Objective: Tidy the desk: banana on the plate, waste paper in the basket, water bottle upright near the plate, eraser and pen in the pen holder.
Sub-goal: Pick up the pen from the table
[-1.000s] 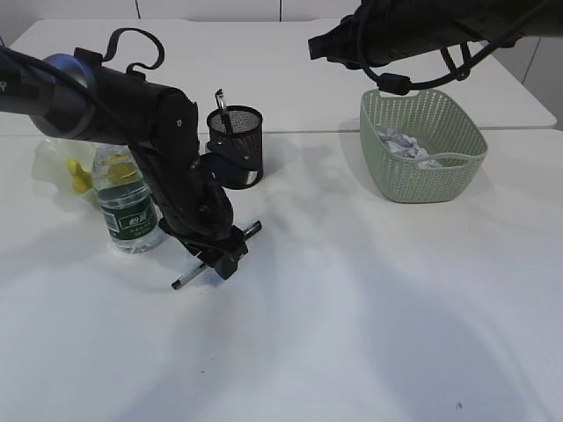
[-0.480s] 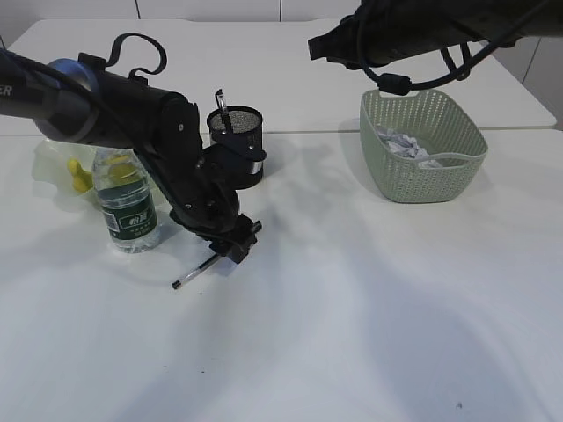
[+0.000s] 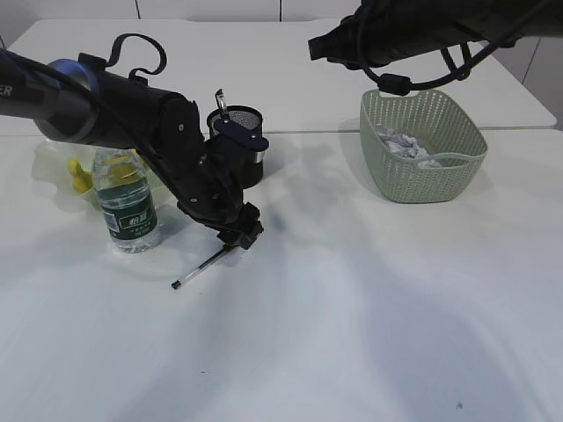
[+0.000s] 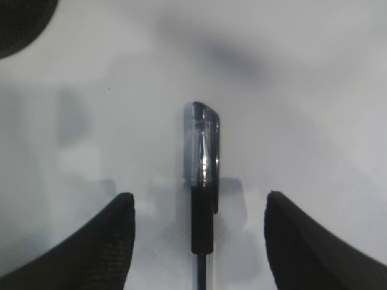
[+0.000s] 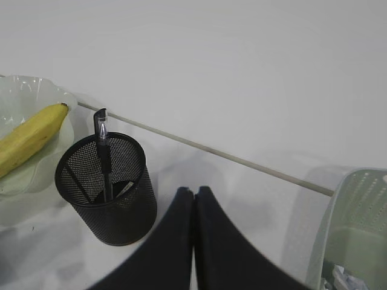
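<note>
Left gripper (image 4: pixel 199 235): jaws spread wide, holding nothing; they hang low over the bench, 1 finger on each side of the pen's capped end without touching it.
Pen (image 3: pixel 204 265): lies flat on the white bench (image 3: pixel 352 316), slanting away from the gripper toward the lower left, well short of the pen holder.
Right gripper (image 5: pixel 194 241): fingers pressed together, nothing between them, parked high above the back of the bench.
Pen holder (image 3: pixel 236 145): black mesh cup just behind the left arm, already carrying 1 pen (image 5: pixel 101 151).
Other items: water bottle (image 3: pixel 126 200) upright beside the plate (image 5: pixel 24 103); banana (image 5: pixel 27 138) on the plate; waste paper (image 3: pixel 406 145) in the basket (image 3: pixel 420 145).
Step in hand: by my reading, the grasp of the loose pen, the last visible item to tidy.
Next move: likely close squarely on the barrel, lift, tip it upright, then lower it into the holder.
View differences: the left wrist view shows the open gap around the pen, which the arm hides in the exterior view; the right wrist view shows the banana and the holder's inside plainly. An eraser cannot be made out.
</note>
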### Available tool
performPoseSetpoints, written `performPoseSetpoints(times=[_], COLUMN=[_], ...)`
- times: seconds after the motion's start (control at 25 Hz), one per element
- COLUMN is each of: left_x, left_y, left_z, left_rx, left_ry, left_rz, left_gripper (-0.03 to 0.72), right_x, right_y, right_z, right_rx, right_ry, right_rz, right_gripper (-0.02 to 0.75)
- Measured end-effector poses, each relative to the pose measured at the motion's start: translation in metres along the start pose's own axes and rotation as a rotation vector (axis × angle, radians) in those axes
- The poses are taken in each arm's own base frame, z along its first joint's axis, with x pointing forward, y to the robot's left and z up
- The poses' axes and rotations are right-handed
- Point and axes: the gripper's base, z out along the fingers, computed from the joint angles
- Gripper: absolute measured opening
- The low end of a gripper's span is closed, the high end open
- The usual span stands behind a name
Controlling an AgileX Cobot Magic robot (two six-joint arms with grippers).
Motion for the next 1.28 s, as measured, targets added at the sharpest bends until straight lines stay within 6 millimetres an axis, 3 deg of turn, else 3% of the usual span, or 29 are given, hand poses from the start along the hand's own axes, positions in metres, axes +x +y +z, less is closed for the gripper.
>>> performPoseSetpoints(times=[0.44, 1.28], left_x=[0.004, 0.002], left_y=[0.0, 0.0], left_z=[0.017, 0.022], left_rx=[0.004, 0.0], left_ry=[-0.01, -0.053], left_rz=[-0.019, -0.039], left_gripper=[0.475, 0.463], right_x=[0.0, 0.0], right_y=[0.0, 0.0], right_z=[0.0, 0.0], right_rx=[0.001, 0.004], right_ry=[0.001, 0.002], right_rz=[-0.004, -0.015], right_gripper=[-0.016, -0.016])
